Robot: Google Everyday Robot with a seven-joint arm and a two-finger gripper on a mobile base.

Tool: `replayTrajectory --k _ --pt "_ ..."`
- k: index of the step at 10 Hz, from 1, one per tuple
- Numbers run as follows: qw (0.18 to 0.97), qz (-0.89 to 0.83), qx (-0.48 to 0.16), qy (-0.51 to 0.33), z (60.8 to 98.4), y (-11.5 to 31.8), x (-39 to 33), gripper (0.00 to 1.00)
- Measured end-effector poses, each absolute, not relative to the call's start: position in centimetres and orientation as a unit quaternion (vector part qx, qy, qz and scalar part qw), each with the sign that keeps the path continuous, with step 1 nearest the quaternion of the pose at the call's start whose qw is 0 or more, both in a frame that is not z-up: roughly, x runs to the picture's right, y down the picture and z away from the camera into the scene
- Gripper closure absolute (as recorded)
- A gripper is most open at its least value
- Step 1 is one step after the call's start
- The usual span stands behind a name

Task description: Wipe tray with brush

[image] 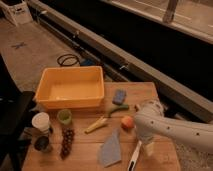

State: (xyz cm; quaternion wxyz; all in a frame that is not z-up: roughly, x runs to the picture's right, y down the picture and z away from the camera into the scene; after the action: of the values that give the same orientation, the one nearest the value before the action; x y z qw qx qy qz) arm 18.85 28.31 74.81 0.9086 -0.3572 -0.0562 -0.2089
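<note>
A wooden table (pixel 150 92) stands in front of a long dark wall. The yellow-orange tray (pixel 50 97) sits on its far left part, upright and open at the top. Its long side runs left to right, and nothing can be seen inside it.

The brush (pixel 135 156) lies flat on the near right part of the table, well apart from the tray. Its white handle slants from the near edge up towards the arm, and its head cannot be made out.

The robot's white arm (pixel 175 131) reaches in from the right and bends down at its end. The gripper (pixel 145 146) hangs low over the table, just beside the far end of the brush handle on its right. Its jaws are spread and nothing is seen held between them. Whether it touches the handle cannot be told.

A blue-grey cloth (pixel 111 150) lies just left of the brush. A round orange-red fruit (pixel 127 122) rests just far of the gripper, close to the arm. A blue sponge (pixel 119 96) lies to the right of the tray, with a green curved piece (pixel 118 109) near it and a yellow one (pixel 96 125) further left.

Near the tray on the left stand a white cup (pixel 41 121), a green cup (pixel 64 116) and a dark cup (pixel 42 144). A dark bunch of grapes (pixel 66 141) lies beside them.

A coiled black cable (pixel 67 60) lies on the floor beyond the tray.
</note>
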Motion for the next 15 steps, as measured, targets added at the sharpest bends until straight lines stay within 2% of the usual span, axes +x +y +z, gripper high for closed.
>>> replayTrajectory --k 3,8,10,11,15 --pt "0.902 -0.207 -0.372 -0.075 76.3 29.5 17.7 0.22" --pt "0.891 -0.223 -0.385 -0.085 76.9 30.0 16.9 0.69" --pt "0.89 -0.224 -0.387 -0.085 76.8 29.9 16.9 0.92" --pt "0.89 -0.226 -0.387 -0.083 76.7 29.9 17.0 0.97" --pt "0.895 -0.244 -0.373 -0.02 75.0 26.7 17.5 1.0"
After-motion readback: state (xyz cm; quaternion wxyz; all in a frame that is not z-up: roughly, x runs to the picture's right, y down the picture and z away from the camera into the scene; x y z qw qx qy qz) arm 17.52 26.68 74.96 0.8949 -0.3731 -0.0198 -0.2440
